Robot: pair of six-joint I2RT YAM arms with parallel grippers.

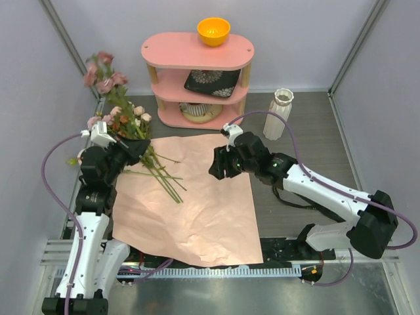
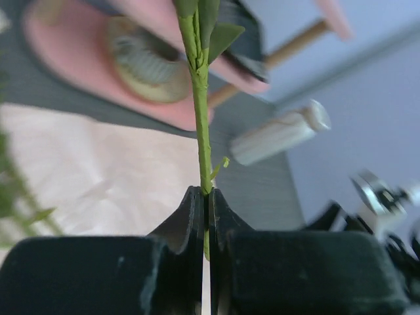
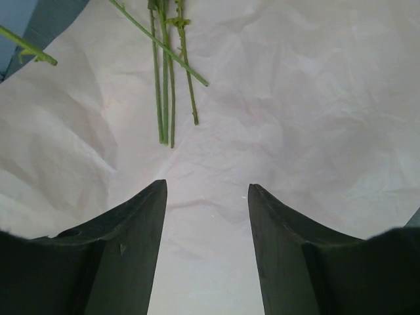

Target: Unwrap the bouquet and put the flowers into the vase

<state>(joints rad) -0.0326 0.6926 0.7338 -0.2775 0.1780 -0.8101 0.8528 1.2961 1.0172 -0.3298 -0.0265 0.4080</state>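
Top view: your left fingers (image 1: 136, 149) are pressed together on a green stem at the paper's (image 1: 197, 210) left edge. The flowers (image 1: 105, 75) fan up and away to the back-left, and loose stems (image 1: 164, 178) lie on the paper just right of the fingers. The left arm stands up from its base, with the forearm folded in over that edge. The right arm reaches diagonally in from the right, with the right fingers (image 1: 220, 169) tipped down above the paper. The vase (image 1: 279, 115) stands upright on the bench behind it.

Left wrist: both fingers (image 2: 187, 223) pinch one stem (image 2: 201, 111).

Right wrist: the fingers (image 3: 131, 249) are spread, nothing between them. The paper is below, and the stem ends (image 3: 164, 98) are ahead, well apart.
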